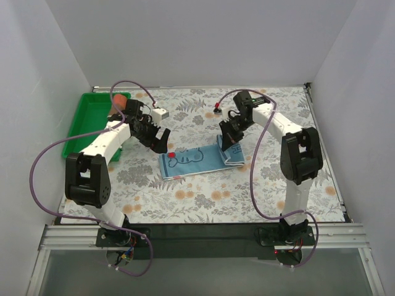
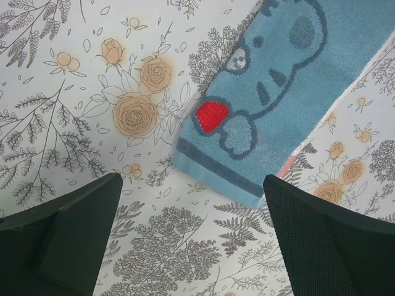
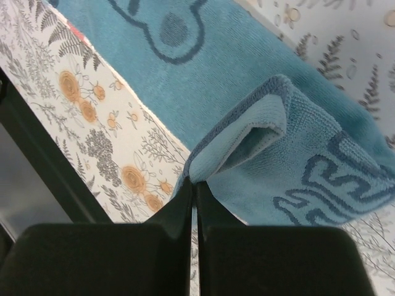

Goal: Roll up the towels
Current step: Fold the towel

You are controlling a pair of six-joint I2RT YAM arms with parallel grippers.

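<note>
The light blue towel (image 1: pixel 194 161) with dark cartoon print lies flat mid-table, its right end folded back over itself. My right gripper (image 1: pixel 228 146) is shut, pinching that folded end at its tips; in the right wrist view the gripper (image 3: pixel 192 197) holds the fold of the towel (image 3: pixel 247 111). My left gripper (image 1: pixel 162 143) is open and empty, hovering just off the towel's left end; in the left wrist view the gripper (image 2: pixel 194 246) is above bare tablecloth, with the towel's end (image 2: pixel 278 92) just beyond it. A rust-red roll (image 1: pixel 119 98) lies in the green tray.
The green tray (image 1: pixel 86 123) stands at the far left against the wall. White walls close in the floral table (image 1: pixel 203 197) on three sides.
</note>
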